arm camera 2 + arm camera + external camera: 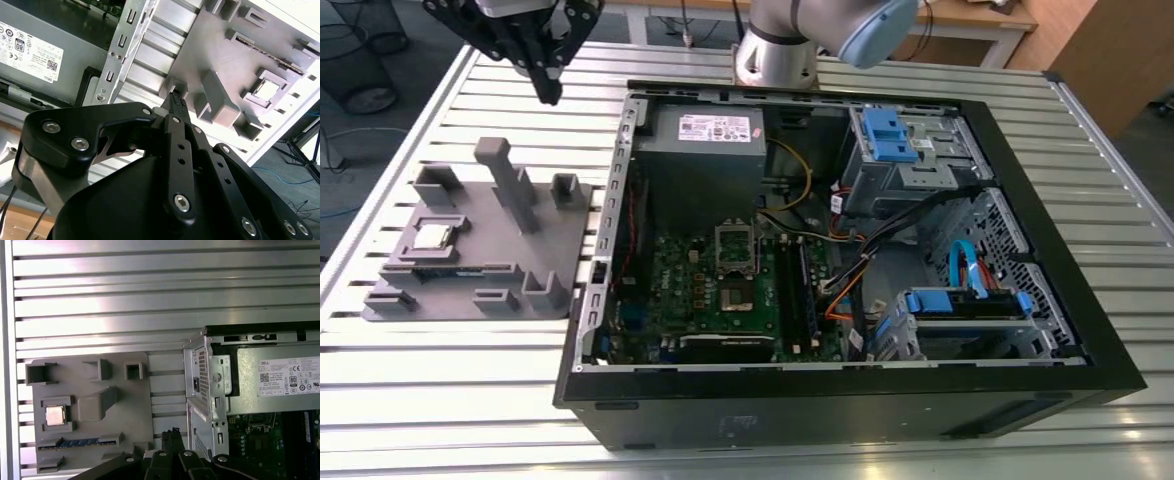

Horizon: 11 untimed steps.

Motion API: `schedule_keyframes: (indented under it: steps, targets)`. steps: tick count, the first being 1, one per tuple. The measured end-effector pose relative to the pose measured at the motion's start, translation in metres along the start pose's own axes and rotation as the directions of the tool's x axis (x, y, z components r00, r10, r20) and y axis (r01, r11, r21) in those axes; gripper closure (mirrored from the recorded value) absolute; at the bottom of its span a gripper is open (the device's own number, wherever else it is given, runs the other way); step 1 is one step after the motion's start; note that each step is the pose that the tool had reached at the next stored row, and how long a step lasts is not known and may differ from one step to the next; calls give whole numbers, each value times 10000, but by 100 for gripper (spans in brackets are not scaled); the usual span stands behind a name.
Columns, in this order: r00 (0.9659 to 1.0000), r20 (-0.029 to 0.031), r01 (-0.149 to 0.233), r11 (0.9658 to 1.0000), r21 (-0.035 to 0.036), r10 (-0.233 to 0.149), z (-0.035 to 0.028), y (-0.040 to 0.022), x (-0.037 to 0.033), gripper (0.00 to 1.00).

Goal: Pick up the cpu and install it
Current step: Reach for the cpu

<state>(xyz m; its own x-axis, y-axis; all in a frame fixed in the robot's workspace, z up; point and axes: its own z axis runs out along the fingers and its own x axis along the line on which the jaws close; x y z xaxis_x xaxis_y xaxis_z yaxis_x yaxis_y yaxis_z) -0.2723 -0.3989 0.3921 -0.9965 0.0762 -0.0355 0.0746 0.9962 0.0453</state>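
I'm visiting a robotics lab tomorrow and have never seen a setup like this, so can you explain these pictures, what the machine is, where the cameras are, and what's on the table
The machine is a robot arm ending in a black claw. The exterior view comes from a camera off the arm, looking down on a slatted metal table. The two wrist views come from cameras riding on the arm near the claw. On the table stand an open computer case and, at the exterior view's left, a grey tray. The cpu, a small shiny square chip, lies in a pocket of that tray. The claw hangs above the table near the tray, shut and holding nothing.
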Motion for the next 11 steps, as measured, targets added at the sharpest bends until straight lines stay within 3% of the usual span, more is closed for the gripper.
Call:
schedule_keyframes:
  steps: [6,11]
  targets:
    - [10000,31,1,10000,-2,-1,-5,-10,132,89]
    - [10000,36,3,10000,-2,-3,-6,-12,161,89]
